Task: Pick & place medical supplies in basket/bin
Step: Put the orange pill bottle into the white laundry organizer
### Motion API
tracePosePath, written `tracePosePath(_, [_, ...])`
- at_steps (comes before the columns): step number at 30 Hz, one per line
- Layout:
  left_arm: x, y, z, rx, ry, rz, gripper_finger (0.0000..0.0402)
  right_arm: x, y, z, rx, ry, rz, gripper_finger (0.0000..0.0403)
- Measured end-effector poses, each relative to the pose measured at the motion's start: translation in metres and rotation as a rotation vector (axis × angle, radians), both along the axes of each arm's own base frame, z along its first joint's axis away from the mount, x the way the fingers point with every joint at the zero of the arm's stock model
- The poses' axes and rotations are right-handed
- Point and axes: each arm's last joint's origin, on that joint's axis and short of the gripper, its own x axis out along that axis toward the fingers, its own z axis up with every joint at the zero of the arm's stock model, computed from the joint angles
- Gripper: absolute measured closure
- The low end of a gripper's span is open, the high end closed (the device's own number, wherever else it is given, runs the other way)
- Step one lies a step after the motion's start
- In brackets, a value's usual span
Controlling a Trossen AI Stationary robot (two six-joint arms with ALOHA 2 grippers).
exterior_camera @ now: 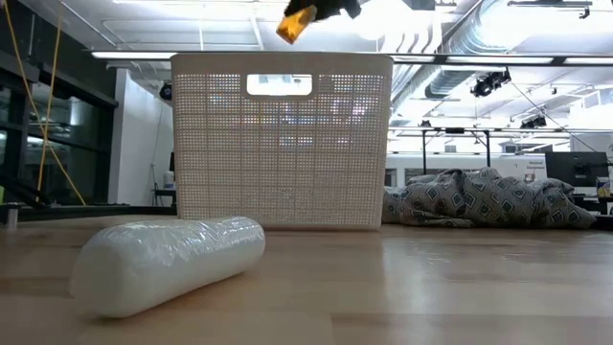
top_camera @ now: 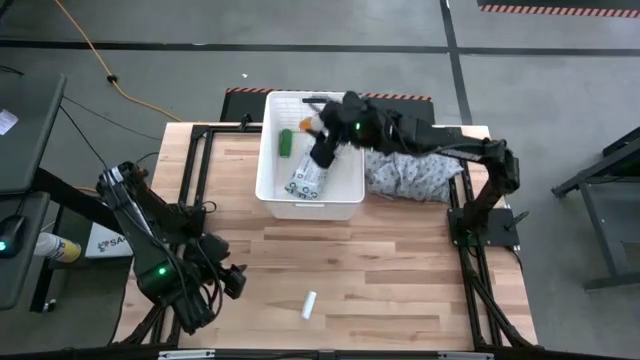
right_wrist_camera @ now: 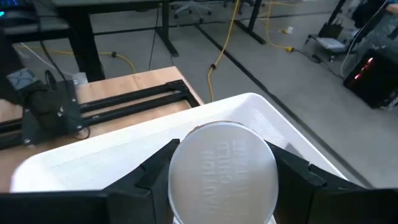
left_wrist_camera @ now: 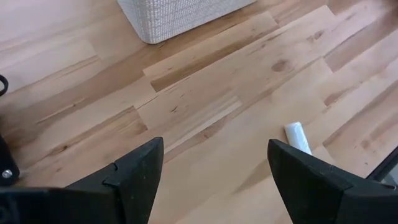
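overhead, right gripper hangs over the white bin, fingers clamped on an orange white-capped bottle whose lower body is hidden. left gripper, fingers wide and empty, sits near the small white tube; the bin's contents are partly blocked by the arm.

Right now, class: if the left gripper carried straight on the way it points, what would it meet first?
Most likely the bare wooden table ahead of the open left gripper. The small white tube lies off to one side; depth is uncertain.
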Motion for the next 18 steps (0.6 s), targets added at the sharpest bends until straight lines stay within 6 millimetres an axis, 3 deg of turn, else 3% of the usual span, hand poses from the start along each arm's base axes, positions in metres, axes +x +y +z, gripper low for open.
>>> tracePosePath(4, [0.001, -0.001, -0.002, -0.012, -0.01, 0.033, 0.0082, -0.005, -0.025, -0.001, 0.045, -0.011, 0.021, 0.0217])
tracePosePath(10, [0.001, 0.0, -0.001, -0.005, -0.064, 0.073, 0.0082, -0.002, -0.045, -0.008, 0.084, -0.017, 0.047, 0.0217])
tracePosePath(18, [0.002, 0.001, 0.0, -0.007, -0.103, 0.102, 0.0082, 0.027, -0.062, -0.051, 0.086, 0.092, 0.088, 0.0217])
